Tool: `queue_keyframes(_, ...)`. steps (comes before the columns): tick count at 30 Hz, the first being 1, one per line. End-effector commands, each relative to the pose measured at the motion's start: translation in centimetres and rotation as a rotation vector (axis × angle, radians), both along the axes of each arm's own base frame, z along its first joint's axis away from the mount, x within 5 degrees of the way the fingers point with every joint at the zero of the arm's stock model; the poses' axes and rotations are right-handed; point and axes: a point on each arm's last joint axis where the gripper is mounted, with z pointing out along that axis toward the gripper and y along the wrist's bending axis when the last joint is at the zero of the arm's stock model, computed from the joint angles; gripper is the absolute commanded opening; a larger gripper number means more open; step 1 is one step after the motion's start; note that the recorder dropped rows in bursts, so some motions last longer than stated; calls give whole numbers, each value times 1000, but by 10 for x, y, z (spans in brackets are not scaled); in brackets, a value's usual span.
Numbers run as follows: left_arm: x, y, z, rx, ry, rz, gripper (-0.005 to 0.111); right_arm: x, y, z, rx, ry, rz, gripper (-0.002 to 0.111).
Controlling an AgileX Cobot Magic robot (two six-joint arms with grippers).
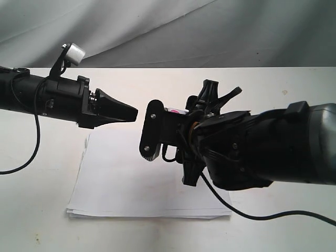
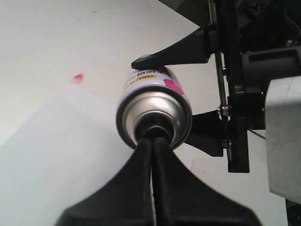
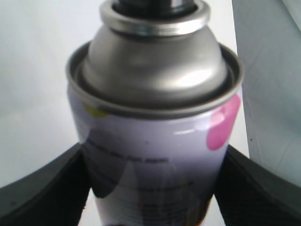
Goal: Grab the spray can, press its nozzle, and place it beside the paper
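Your right arm stretched level from 3 o'clock, right fingers pinching the silver metal spray can sideways, aloft near the white paper stack. Left fingers, pressed together from 9 o'clock, touched its black nozzle.

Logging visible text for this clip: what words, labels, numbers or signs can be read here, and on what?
Nothing is legible.
On the spray can, a yellow label band: dark print, too small to read.
On the same can in the right wrist view, print lines: blurred, unreadable.
On the paper: no print visible.
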Motion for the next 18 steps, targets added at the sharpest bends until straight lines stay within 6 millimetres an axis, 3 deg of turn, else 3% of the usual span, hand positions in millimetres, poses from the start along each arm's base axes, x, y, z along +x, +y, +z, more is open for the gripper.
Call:
queue_keyframes(1,2,-16,-2,39,-20,10,0,0,0,6,-6,-24,11,0)
queue_keyframes(6,5,-32,-26,59,40,6,0,0,2,6,-14,-18,46,0)
queue_keyframes(18,7,-33,-30,51,55,11,0,0,7,5,24,-11,88,0)
